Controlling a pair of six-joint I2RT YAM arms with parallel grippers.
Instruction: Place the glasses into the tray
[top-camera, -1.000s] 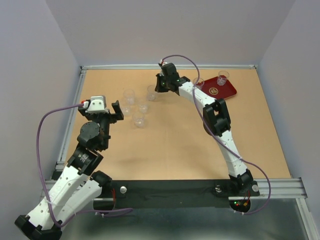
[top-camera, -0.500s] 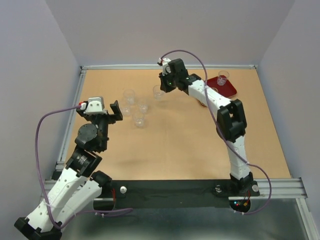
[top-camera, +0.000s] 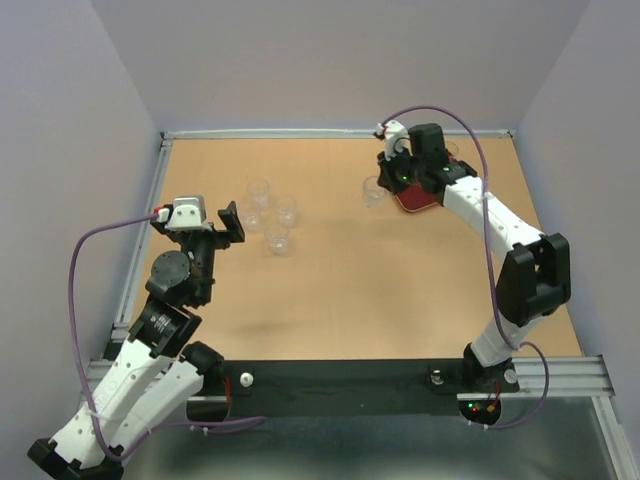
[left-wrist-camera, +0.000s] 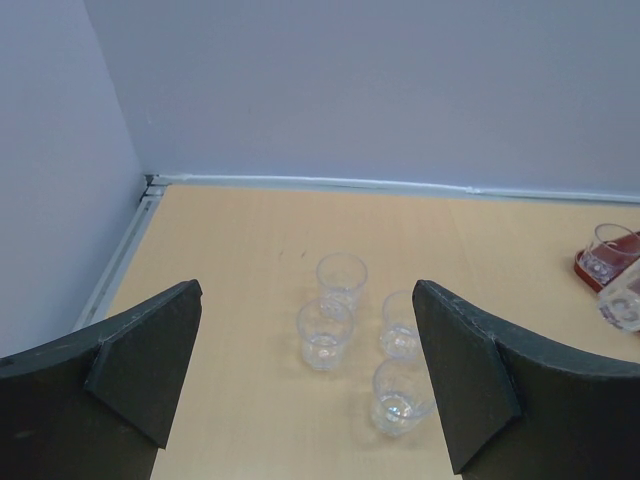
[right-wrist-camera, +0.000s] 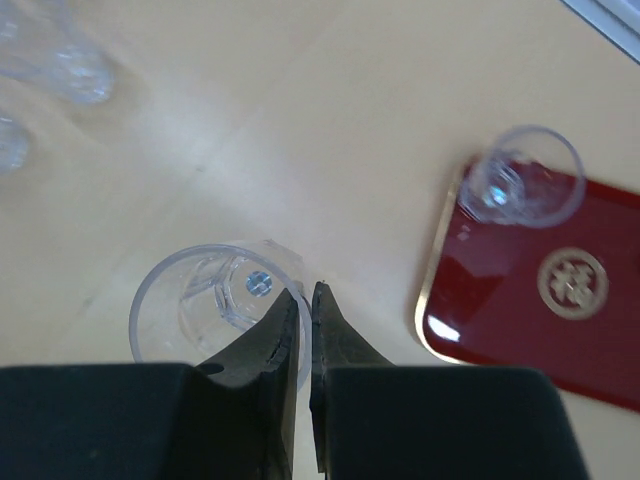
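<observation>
My right gripper (right-wrist-camera: 305, 290) is shut on the rim of one clear glass (right-wrist-camera: 215, 310), one finger inside it and one outside. It holds the glass (top-camera: 373, 192) just left of the dark-red tray (right-wrist-camera: 540, 300), whose near-left part (top-camera: 410, 199) shows under the right arm. Another glass (right-wrist-camera: 520, 190) stands on the tray's corner. Several glasses stand grouped on the table at left centre (top-camera: 259, 191) (top-camera: 287, 210) (top-camera: 277, 240). My left gripper (left-wrist-camera: 307, 287) is open and empty, short of that group (left-wrist-camera: 325, 333); it also shows in the top view (top-camera: 222, 225).
The tan table is walled by pale panels at the back and both sides, with a metal rail (top-camera: 150, 215) along its left edge. The tray's pale emblem (right-wrist-camera: 572, 283) shows. The right arm (top-camera: 500, 225) stretches over the table's right side.
My right gripper has carried the glass from beside the group rightward to the tray's left edge, the arm swinging right. The left arm has barely moved.
</observation>
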